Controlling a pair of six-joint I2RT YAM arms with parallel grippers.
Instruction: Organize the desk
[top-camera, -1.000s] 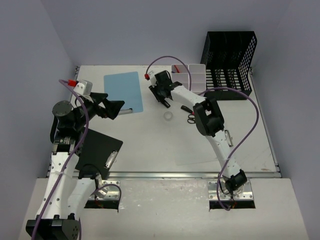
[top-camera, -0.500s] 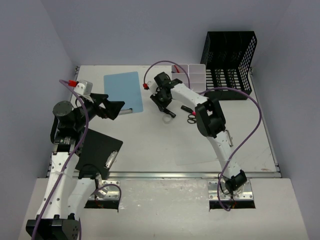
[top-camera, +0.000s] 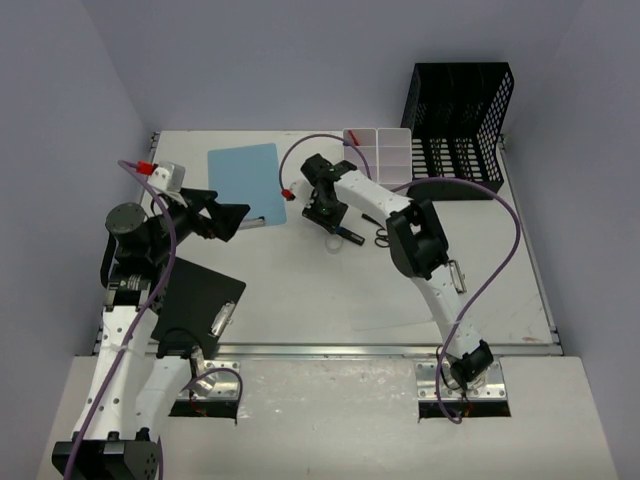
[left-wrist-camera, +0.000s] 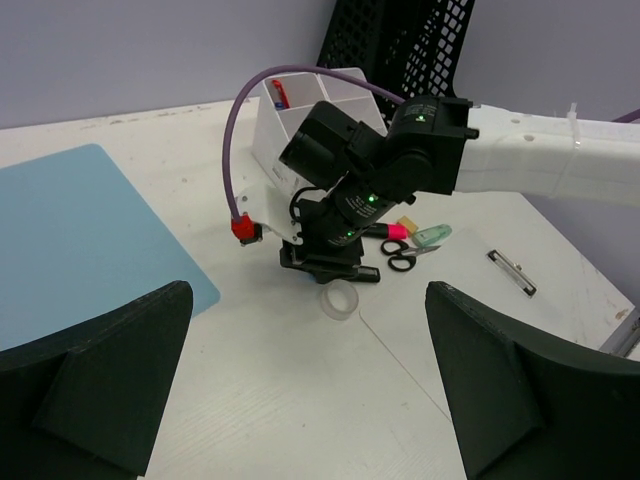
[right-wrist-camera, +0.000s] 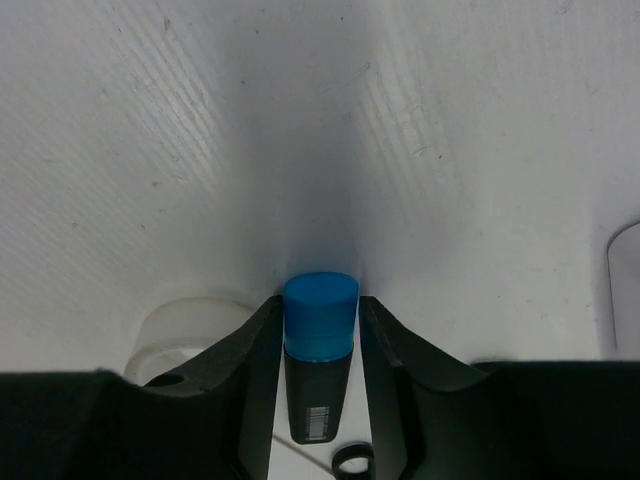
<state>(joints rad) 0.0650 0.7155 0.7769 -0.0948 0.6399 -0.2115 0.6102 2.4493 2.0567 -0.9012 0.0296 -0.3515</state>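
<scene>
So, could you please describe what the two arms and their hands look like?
The left arm and right arm are white links with black joint housings. A purple cable with a red connector loops along each. The left hand has broad, black, wedge-shaped fingers; the right hand is black too, with green lights at its wrist.

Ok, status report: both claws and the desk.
Left claw open, hovering empty. Right claw shut on blue-capped marker, low over the desk. Tape roll beside that claw, scissors close by.

Moved — right gripper (left-wrist-camera: 328, 266), gripping blue-capped marker (right-wrist-camera: 320, 318), down beside tape ring (left-wrist-camera: 340, 301).
</scene>
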